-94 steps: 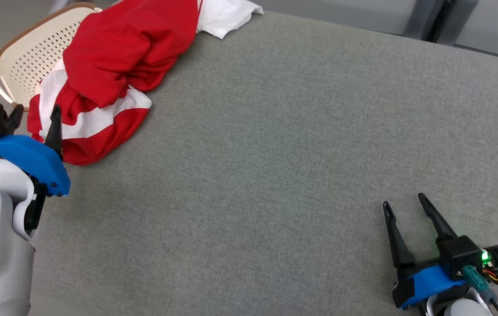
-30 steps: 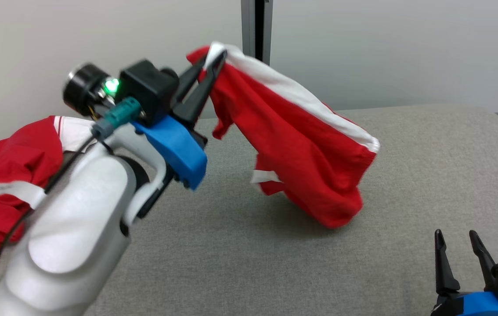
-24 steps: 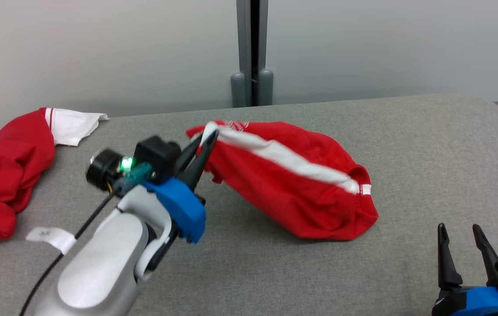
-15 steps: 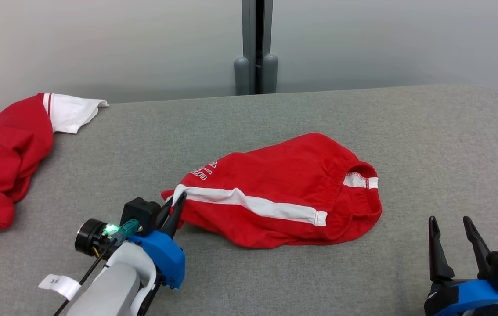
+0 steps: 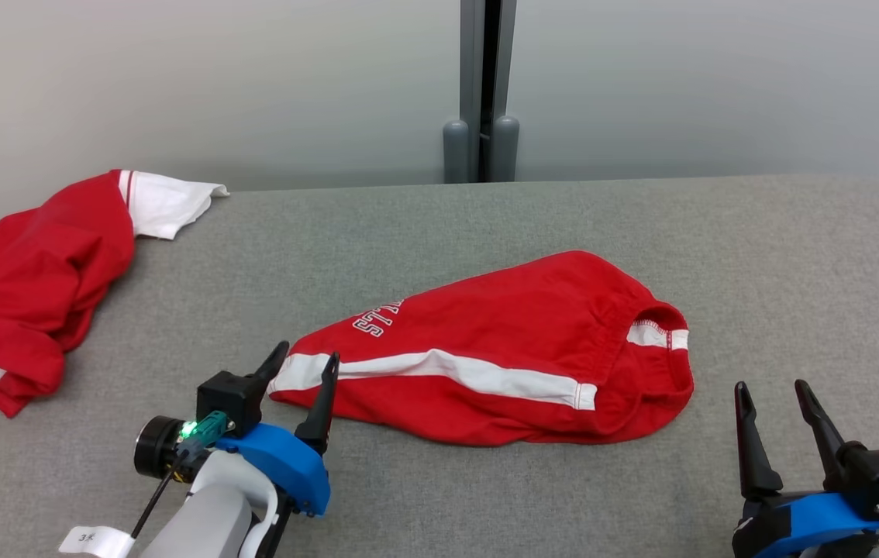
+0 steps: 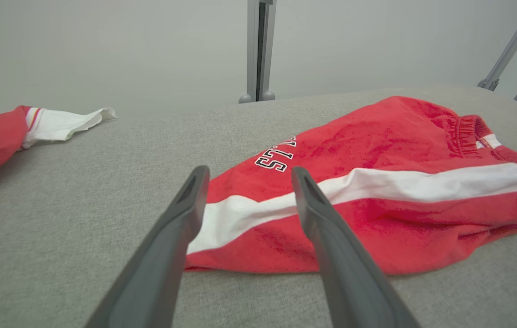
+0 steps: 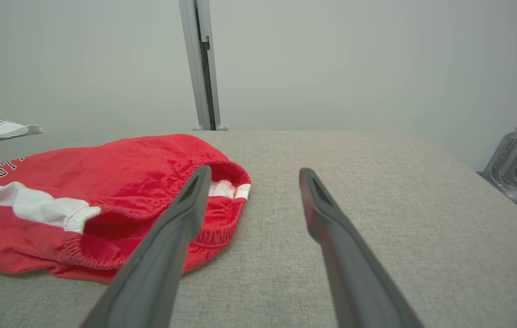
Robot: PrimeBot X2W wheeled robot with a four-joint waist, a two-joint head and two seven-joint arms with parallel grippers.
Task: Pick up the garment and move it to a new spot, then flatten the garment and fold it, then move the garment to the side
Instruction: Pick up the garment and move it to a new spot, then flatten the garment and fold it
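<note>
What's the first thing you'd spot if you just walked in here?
The bright red shorts with a white side stripe lie in the middle of the grey fabric table. The left gripper sits at their left end, jaws open, and another red-and-white cloth heap lies far left.

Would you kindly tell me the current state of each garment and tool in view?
Red shorts: lying rumpled on the table, unheld, unfolded.
Red-and-white garment: crumpled heap at table's left edge.
Left tool: open, empty, at shorts' hem.
Right tool: open, empty, apart from shorts.
</note>
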